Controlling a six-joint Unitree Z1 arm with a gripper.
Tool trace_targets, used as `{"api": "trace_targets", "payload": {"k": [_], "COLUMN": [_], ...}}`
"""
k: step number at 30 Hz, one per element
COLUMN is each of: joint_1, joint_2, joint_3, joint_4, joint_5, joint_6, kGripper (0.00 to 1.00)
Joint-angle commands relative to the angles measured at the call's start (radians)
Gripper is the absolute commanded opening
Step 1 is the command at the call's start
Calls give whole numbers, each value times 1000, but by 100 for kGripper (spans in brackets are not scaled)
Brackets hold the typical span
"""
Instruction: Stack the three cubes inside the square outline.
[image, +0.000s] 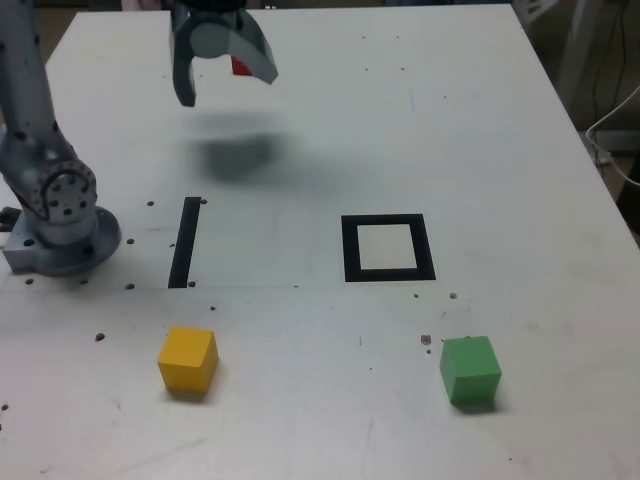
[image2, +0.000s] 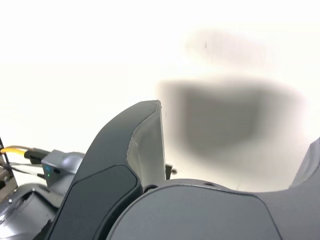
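**Exterior view: jaws wide, red cube glimpsed behind**

Gripper (image: 222, 82) is seen wide open and empty above the table; red cube (image: 241, 66) peeks behind it. Square outline (image: 388, 248) lies empty.

Wrist view: only shadow is shown between the jaws; centring over the cube before descent is advised.

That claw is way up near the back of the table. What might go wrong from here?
1. The open claw partly hides the red cube, so a slightly off approach might knock it away rather than grip it.
2. The square outline looks only slightly wider than a cube, so a sloppy placement may land on the frame.
3. The yellow cube sits toward the table's front left; a nudge might push it out of place.
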Motion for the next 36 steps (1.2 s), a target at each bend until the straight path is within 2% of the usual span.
{"api": "trace_targets", "payload": {"k": [1, 5, 11, 16, 21, 26, 30, 36], "joint_1": [19, 71, 152, 191, 207, 220, 224, 230], "joint_2": [15, 54, 167, 216, 259, 293, 317, 349], "joint_3": [-28, -86, -216, -303, -367, -399, -408, -413], "joint_4": [7, 18, 62, 80, 74, 65, 44, 2], "joint_5": [3, 4, 8, 27, 65, 133, 170, 191], "joint_6": [12, 44, 108, 146, 199, 255, 309, 381], "kGripper": [99, 99, 99, 98, 98, 97, 97, 97]}}
